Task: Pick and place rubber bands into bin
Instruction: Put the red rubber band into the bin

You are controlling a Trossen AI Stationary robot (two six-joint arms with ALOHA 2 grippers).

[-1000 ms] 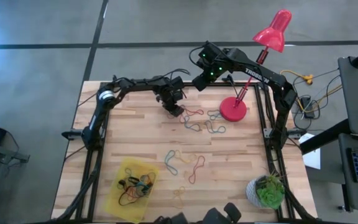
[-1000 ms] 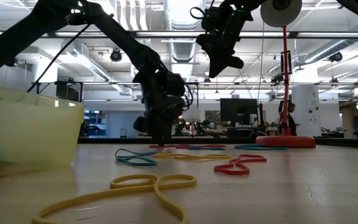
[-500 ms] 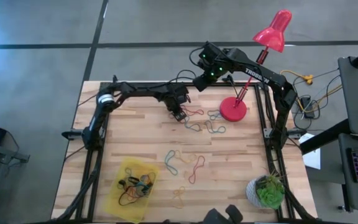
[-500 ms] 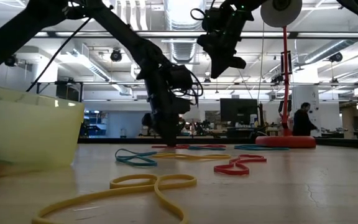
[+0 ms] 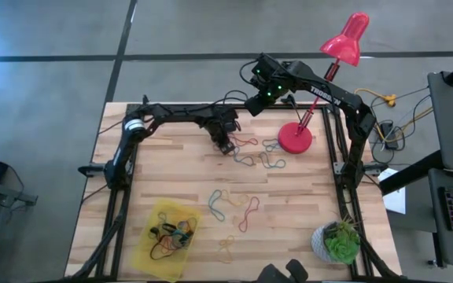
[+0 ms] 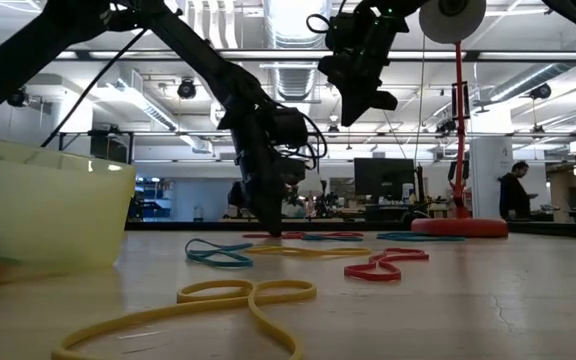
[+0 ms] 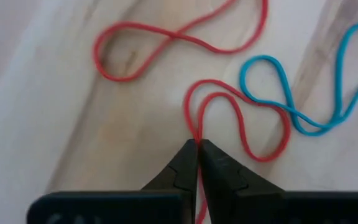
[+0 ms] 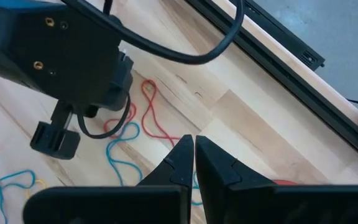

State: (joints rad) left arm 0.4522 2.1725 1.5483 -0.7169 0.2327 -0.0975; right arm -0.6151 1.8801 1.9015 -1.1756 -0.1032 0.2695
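Rubber bands in red, blue, green and yellow lie scattered flat on the wooden table; a red one [image 5: 246,142] and a blue one [image 7: 303,93] lie near the far edge, others mid-table [image 5: 234,206]. In the low view a yellow band [image 6: 238,300] lies nearest. The yellow translucent bin [image 5: 163,240] sits at the near left with several bands inside. My left gripper [image 5: 226,146] is down at the table, shut on a red band [image 7: 241,118]. My right gripper [image 5: 252,102] hangs high above the far edge, shut and empty [image 8: 193,146]. My left gripper pinches the red rubber band between its two fingertips where two strands of the loop run side by side [image 7: 197,129]. The fingers come from above, pointing down. The rest of the loop lies slack on the table.
A red desk lamp stands with its round base [image 5: 295,138] just right of the far bands, its head [image 5: 346,38] beyond the far edge. A potted green plant [image 5: 338,240] sits at the near right corner. A person [image 6: 513,195] stands far off in the room.
My left gripper has shifted a little toward the table's right and near edge, onto the red band. The bands on the table have stayed put. A person has walked across the room behind.
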